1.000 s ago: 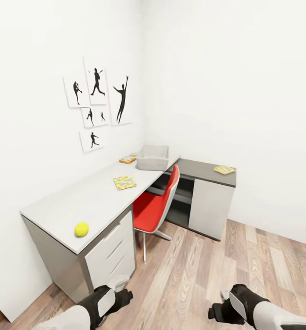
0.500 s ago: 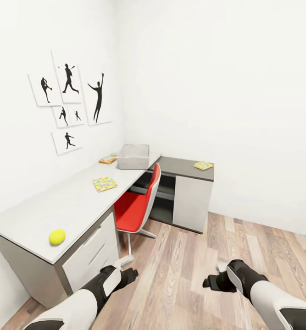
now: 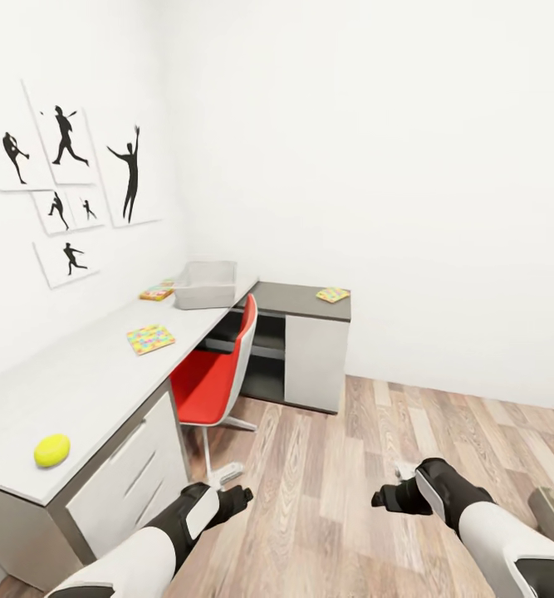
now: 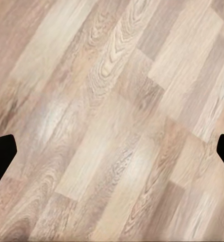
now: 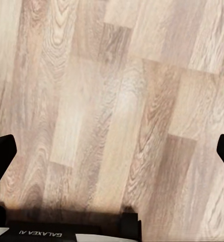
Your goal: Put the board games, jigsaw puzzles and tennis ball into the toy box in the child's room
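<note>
Approach step, judged: nothing held yet. Left gripper [image 3: 237,497] and right gripper [image 3: 384,498] over floor [image 4: 112,121], fingers spread, empty. Tennis ball [image 3: 51,449] on worktop [image 3: 85,374], near edge; two puzzles [image 3: 150,338] [image 3: 332,294] apart; toy box [image 3: 204,285] at corner. Next: keep turning right, toward bed.

The table [image 3: 85,374] has broad bare stretches between the tennis ball [image 3: 51,449] near its front end, a jigsaw puzzle [image 3: 150,339] midway, and the toy box [image 3: 204,285] at the far corner. A red chair [image 3: 218,374] stands tucked against the table's edge, blocking that side. Both arms hang over open wood floor [image 3: 351,465].
</note>
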